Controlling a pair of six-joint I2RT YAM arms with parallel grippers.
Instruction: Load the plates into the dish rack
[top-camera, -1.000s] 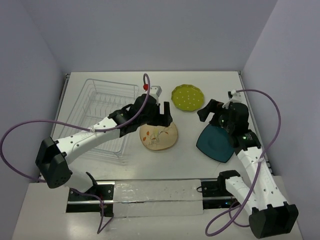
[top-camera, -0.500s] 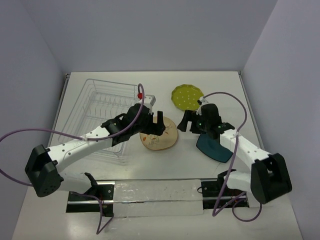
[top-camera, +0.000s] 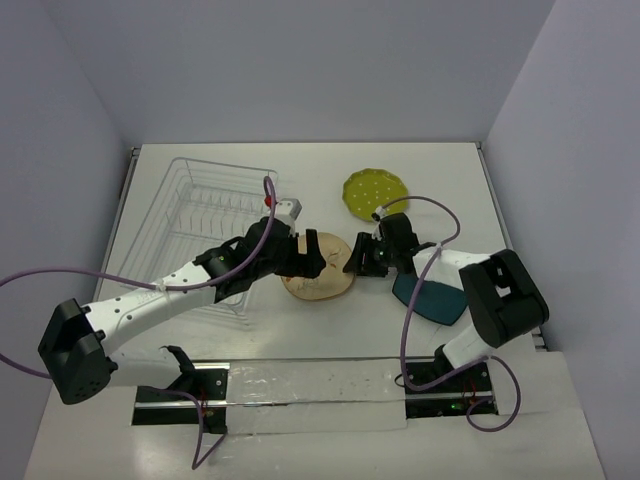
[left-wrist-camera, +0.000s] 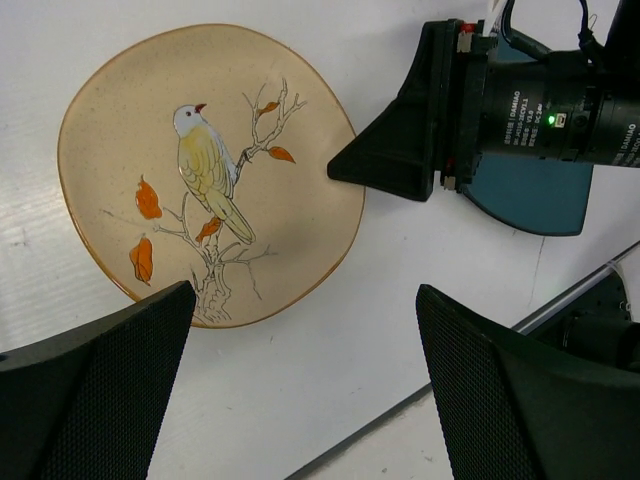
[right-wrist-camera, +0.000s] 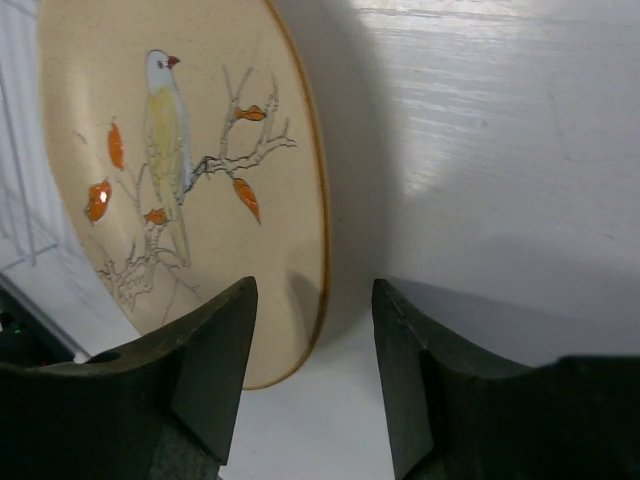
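White counter between pale walls. At its ten o'clock stands a clear-and-white wire dish rack, holding no plates yet. At centre lies a cream, near-round ceramic plate painted with a bird, flat, face up, with no real long axis. A dark teal rounded-square plate lies at its four o'clock and a yellow-green dotted plate at its one o'clock. The left hand hovers above the cream plate, fingers wide apart, empty. The right hand straddles its three o'clock rim, fingers partly apart, not clamped. Closing there could shove the plate sideways, or the thin pinch could slip.

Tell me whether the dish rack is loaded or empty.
Empty: no plate stands in the dish rack. The cream plate, yellow-green plate and teal plate all lie on the table.
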